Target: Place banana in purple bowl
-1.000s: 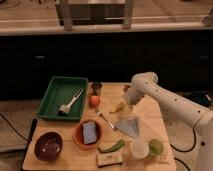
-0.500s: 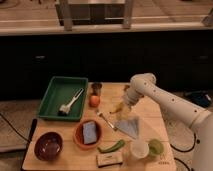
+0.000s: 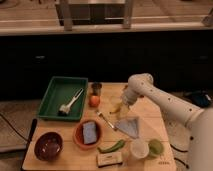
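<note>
The banana [image 3: 116, 108], short and pale yellow, lies on the wooden table [image 3: 150, 112] near its middle. My gripper [image 3: 123, 102] hangs at the end of the white arm, just right of and above the banana, close to touching it. It is open and nothing is held in it. The purple bowl [image 3: 48, 146] sits dark and glossy at the table's front left corner, far from the gripper.
An orange bowl [image 3: 79, 140] holding a blue sponge stands right of the purple bowl. A green tray [image 3: 62, 97] with a brush is at the back left. An orange fruit [image 3: 94, 100], a dark cup [image 3: 96, 88], a grey cloth [image 3: 129, 126], a green pod [image 3: 112, 146] and a white cup [image 3: 138, 148] lie around.
The arm has shifted slightly left and down, bringing the gripper closer to the banana. The objects on the table have not moved.
</note>
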`<state>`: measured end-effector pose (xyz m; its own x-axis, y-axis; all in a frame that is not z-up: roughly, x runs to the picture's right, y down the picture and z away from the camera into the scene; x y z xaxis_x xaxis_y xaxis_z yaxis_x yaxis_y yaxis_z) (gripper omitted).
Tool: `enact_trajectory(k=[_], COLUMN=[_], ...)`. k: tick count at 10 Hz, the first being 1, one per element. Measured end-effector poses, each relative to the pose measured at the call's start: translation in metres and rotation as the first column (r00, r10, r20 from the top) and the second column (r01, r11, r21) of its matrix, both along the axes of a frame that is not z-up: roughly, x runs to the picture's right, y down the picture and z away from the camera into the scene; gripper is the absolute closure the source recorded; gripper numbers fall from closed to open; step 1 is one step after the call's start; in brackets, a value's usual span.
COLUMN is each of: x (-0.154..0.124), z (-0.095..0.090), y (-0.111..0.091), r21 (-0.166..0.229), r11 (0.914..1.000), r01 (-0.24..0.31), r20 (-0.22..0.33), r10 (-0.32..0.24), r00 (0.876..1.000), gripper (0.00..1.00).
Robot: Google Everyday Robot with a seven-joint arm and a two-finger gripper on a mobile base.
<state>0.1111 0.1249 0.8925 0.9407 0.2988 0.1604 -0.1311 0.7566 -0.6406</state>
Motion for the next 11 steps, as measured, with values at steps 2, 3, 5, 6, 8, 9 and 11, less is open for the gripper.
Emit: enact_trajectory(k=[2, 3, 5, 6, 8, 9, 11], x=[0.0, 0.001, 0.0, -0.001, 0.0, 0.001, 0.001], z=[0.004, 0.006, 0.01, 0.011, 0.013, 0.014, 0.017], y=[0.003, 0.004, 0.006, 0.006, 0.008, 0.008, 0.008], r21=[-0.006, -0.009, -0.013, -0.013, -0.014, -0.014, -0.011], r11=[1.0, 0.9999, 0.9999, 0.9999, 0.9999, 0.9999, 0.9999], r01=[-0.005, -0.005, -0.002, 0.0, 0.0, 0.001, 0.006], r20=[0.0, -0.001, 0.001, 0.004, 0.002, 0.002, 0.004], r10=[0.005, 0.005, 0.002, 0.0, 0.0, -0.001, -0.006], r00=[1.0, 1.0, 1.0, 1.0, 1.0, 1.0, 1.0], gripper=[0.2, 0.2, 0.2, 0.2, 0.2, 0.2, 0.22])
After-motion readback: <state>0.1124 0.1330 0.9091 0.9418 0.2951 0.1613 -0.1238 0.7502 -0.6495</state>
